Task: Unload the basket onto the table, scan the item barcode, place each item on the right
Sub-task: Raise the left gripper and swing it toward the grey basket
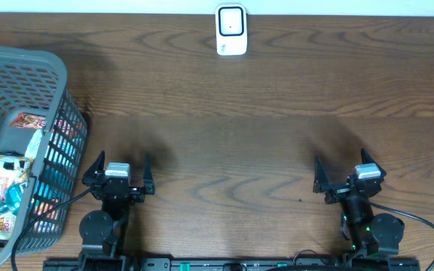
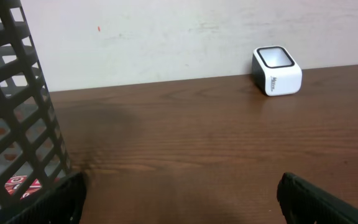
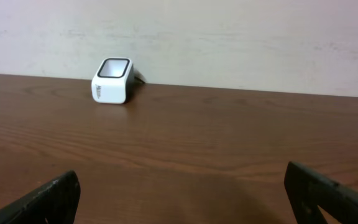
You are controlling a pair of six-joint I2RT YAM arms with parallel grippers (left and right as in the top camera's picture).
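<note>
2 arms crouch, left end effector (image 1: pixel 123 162) and right end effector (image 1: pixel 341 162) spread wide.

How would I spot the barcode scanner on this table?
Look along the far edge of the brown wooden table, against the pale wall. Near the middle stands the scanner, a small white box with a dark window on its face. It stands alone, well away from the grey basket at the left.

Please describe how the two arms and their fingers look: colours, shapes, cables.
Both arms are black with round base joints. The left gripper and the right gripper each carry two black pointed fingers and a light grey block on top. Black cables trail from both. Small green lights glow on the right arm.
</note>
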